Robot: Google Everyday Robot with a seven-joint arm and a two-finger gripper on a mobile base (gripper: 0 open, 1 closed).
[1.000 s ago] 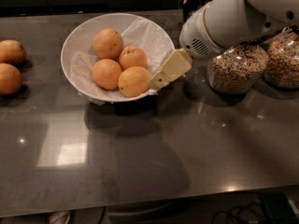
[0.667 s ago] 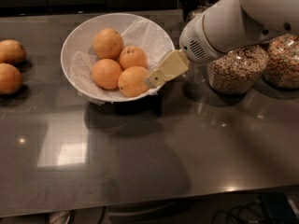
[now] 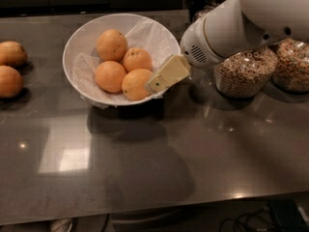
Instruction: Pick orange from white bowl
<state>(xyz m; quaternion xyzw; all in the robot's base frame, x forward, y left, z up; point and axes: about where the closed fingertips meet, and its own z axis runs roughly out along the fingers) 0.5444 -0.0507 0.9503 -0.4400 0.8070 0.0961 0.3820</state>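
Observation:
The white bowl (image 3: 77, 42), wide and lined with crumpled white paper, sits at the upper left-centre of the grey counter. It holds several oranges; the nearest one (image 3: 135, 84) lies at the bowl's front right. My gripper (image 3: 155, 85) reaches in from the right on a white arm. Its cream finger (image 3: 169, 74) rests at the bowl's right rim, right beside that nearest orange. The second finger is hidden behind the first.
Two more oranges (image 3: 8, 81) lie on the counter at the far left. Two glass jars of grain stand at the right, one (image 3: 244, 74) just behind my arm and one (image 3: 292, 64) at the edge. The counter's front edge runs along the bottom.
My gripper has moved slightly left and down towards the nearest orange in the bowl. The oranges and the bowl have not moved.

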